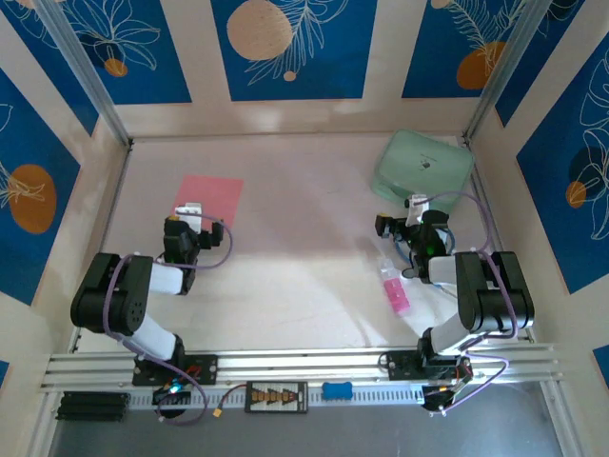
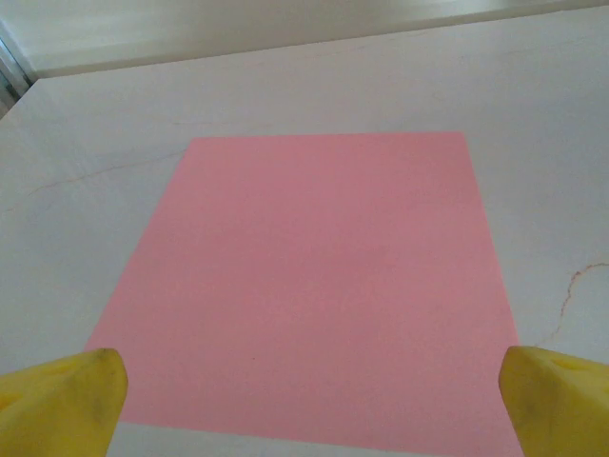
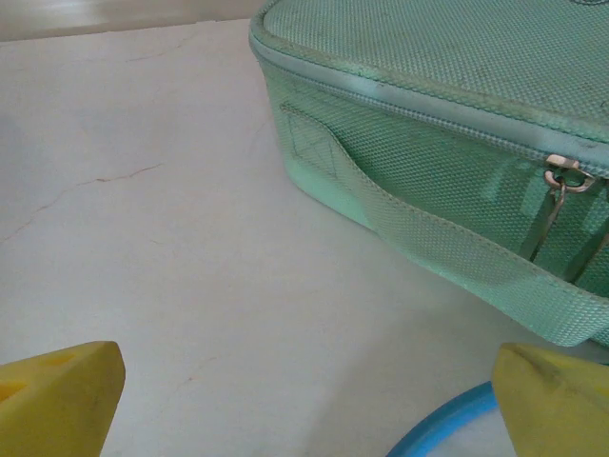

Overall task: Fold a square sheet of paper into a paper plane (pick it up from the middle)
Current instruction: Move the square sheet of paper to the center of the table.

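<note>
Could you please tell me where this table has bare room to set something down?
The widest free patch is the table middle, between the square sheet of paper and the mint-green case. The near strip left of the pink stick is free too. The right side is crowded by case, right arm and stick.

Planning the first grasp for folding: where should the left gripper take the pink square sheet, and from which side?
Probably its middle, from straight above. The square sheet of paper lies flat on the table with no lifted edge to get under, so a side approach catches nothing. The open left gripper could press down mid-sheet and close, pinching up a ridge.
</note>
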Robot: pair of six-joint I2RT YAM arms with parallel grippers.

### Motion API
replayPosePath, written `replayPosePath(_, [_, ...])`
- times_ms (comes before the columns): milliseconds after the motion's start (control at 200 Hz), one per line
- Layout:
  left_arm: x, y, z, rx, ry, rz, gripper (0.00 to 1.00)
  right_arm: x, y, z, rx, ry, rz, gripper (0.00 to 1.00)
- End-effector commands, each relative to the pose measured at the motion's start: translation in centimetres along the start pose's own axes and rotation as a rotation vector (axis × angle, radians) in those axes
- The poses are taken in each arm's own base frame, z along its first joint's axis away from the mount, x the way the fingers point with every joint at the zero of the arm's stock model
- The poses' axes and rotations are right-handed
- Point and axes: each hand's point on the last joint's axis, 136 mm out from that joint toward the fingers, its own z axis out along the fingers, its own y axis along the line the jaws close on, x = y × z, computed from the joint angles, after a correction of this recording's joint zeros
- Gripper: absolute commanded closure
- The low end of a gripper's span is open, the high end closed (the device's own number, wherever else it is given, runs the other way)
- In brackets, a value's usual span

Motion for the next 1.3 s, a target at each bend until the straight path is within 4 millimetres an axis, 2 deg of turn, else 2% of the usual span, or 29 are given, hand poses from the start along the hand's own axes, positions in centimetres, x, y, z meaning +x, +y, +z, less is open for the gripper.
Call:
replayPosePath(0, [-1.0,0.1,0.2,0.011,-0.025,0.003,0.00,-1.6,-0.1,0.1,0.008,-0.047,-0.003,0.01])
replayPosePath(600, [-1.0,0.1,0.3,0.013,-0.024,0.001,0.00,-1.6,-0.3,0.0,-0.012,-0.045,0.021,0.01])
replayPosePath(970, [-1.2,-0.5,-0.1,0.047,-0.042,0.016,0.00,-1.7,0.5,0.0,-0.005,-0.055,-0.028,0.01])
replayPosePath(1065, [-1.8,-0.1,-0.7,0.025,-0.060,0.006,0.00,-1.8,0.9,-0.4,0.002,-0.073,-0.052,0.01])
replayPosePath(1165, [-2.6,0.7,-1.2,-0.015,-0.049,-0.010,0.00,-3.0,1.5,-1.1,-0.001,-0.084,-0.070,0.01])
replayPosePath(1295, [-3.3,2.1,-1.6,-0.088,0.040,-0.066,0.00,-4.2,2.0,-1.5,0.026,0.089,0.022,0.01])
